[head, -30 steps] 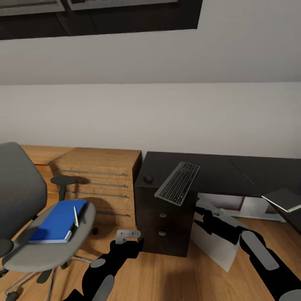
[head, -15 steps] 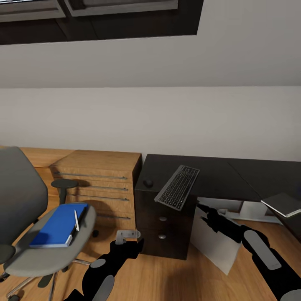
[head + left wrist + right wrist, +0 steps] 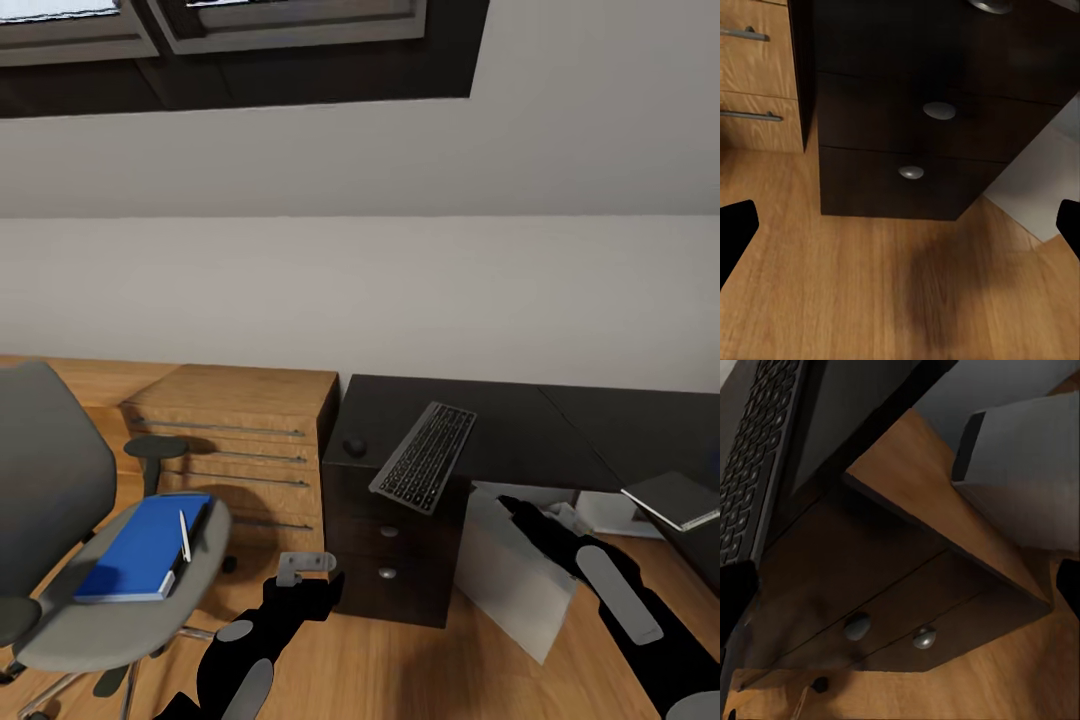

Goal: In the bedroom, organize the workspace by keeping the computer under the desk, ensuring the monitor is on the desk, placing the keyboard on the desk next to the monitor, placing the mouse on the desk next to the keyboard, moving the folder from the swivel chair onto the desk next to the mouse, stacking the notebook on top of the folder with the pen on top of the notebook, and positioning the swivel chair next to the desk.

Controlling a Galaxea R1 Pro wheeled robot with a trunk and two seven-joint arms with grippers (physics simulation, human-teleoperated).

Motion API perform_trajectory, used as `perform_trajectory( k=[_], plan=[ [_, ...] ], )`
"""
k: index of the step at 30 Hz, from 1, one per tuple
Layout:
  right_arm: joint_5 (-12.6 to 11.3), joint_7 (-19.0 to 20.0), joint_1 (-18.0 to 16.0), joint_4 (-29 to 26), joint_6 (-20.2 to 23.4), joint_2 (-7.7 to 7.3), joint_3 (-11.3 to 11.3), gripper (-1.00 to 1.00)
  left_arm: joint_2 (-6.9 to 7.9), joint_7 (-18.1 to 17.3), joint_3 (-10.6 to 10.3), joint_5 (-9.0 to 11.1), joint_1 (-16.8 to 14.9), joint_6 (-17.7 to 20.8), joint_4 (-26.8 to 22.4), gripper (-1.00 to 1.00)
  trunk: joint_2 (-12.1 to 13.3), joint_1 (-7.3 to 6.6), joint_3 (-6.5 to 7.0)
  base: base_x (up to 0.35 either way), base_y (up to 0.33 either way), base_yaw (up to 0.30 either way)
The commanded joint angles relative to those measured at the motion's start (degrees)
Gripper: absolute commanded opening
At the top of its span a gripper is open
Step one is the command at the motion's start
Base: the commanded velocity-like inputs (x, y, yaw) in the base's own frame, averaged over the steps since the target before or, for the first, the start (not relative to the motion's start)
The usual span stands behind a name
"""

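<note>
Keyboard [image 3: 426, 457] lies on the dark cabinet [image 3: 392, 545], overhanging its front edge. Both pincers released, empty: left gripper [image 3: 900, 225] low, right gripper [image 3: 900, 585] near computer [image 3: 515, 575]. Likely step: moving right gripper away from keyboard.

No readable text, labels, brands or numbers anywhere. Keyboard [image 3: 425, 457] keys are too small and blurred for any legends to resolve in either the head or right wrist view. Blue folder [image 3: 140, 546] cover is plain, no title or marking. Light grey computer [image 3: 515, 575] case shows blank panels, no logo. Dark cabinet [image 3: 937, 112] drawer fronts carry only round knobs, no markings. Wooden drawer chest [image 3: 240, 440] is unmarked as well. Notebook [image 3: 678, 498] cover is blank.
</note>
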Motion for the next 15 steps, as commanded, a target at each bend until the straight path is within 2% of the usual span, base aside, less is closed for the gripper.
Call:
perform_trajectory(
  k=[1, 11, 12, 15],
  plan=[
    [0.2, -2.2, 0.0, -0.6, -0.3, -0.04, 0.2, 1.00, 0.05, 0.6, -0.2, 0.6, -0.1, 0.1, -0.1, 1.00, 0.4, -0.23, 0.12, 0.000, 0.000, 0.000],
    [10.8, -21.7, 0.0, -9.1, 0.0, 0.42, 1.6, 1.00, 0.01, 0.6, -0.2, 0.0, -0.1, 0.1, 0.1, 1.00, 4.4, -2.43, 1.92, 0.000, 0.000, 0.000],
    [12.5, -26.6, 0.0, -11.3, 0.3, 1.25, 1.9, 1.00, -0.03, 0.6, -0.3, -0.3, -0.1, 0.1, 0.2, 1.00, 4.8, -2.65, 2.10, 0.000, 0.000, 0.000],
    [13.6, -30.0, 0.0, -13.5, 0.3, 2.15, 2.7, 1.00, -0.14, 0.6, -0.3, -0.5, -0.1, 0.1, 1.0, 1.00, 6.0, -3.30, 2.63, 0.000, 0.000, 0.000]
  ],
)
